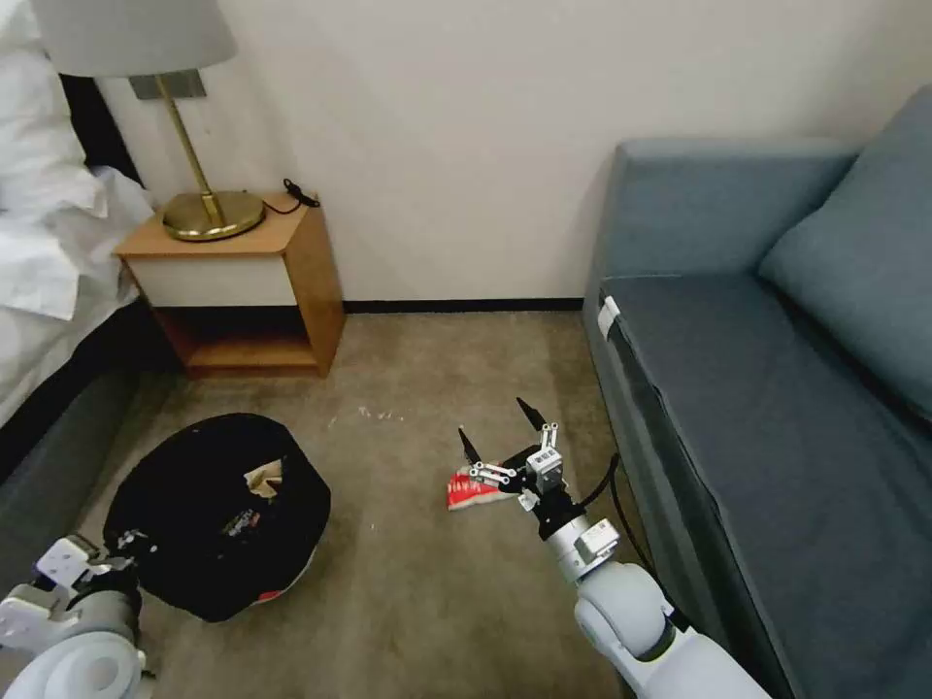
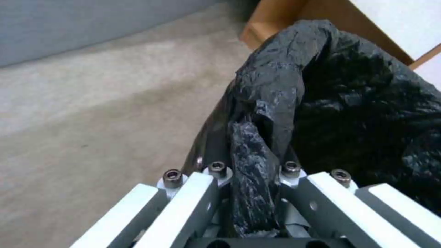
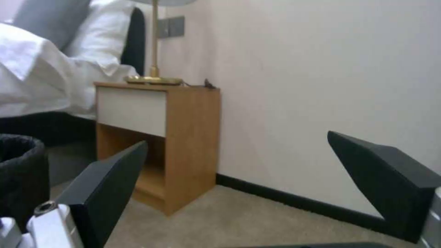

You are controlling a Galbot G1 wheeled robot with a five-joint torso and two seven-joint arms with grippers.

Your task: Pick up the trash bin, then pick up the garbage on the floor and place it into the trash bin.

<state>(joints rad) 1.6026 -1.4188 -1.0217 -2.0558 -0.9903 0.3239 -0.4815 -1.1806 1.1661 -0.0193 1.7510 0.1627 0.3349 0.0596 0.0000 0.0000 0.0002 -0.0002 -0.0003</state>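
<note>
Head view: right claw (image 1: 497,432) spread wide but level and high above the red-and-white packet (image 1: 469,492) on the carpet; sofa (image 1: 777,408) close beside, open floor toward the trash bin (image 1: 218,510). Tip down, descend, straddle the packet.

Left wrist view: left claw (image 2: 250,172) clamped on the bin's black liner.

Right wrist view: nightstand (image 3: 158,137) well ahead.

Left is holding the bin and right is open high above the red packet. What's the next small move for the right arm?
Probably tip the right gripper down and lower it toward the red-and-white packet. Its fingers are spread open high above the packet on the carpet and pointing level, nothing between them, while the left gripper is clamped on the trash bin liner, ready to receive it.
</note>
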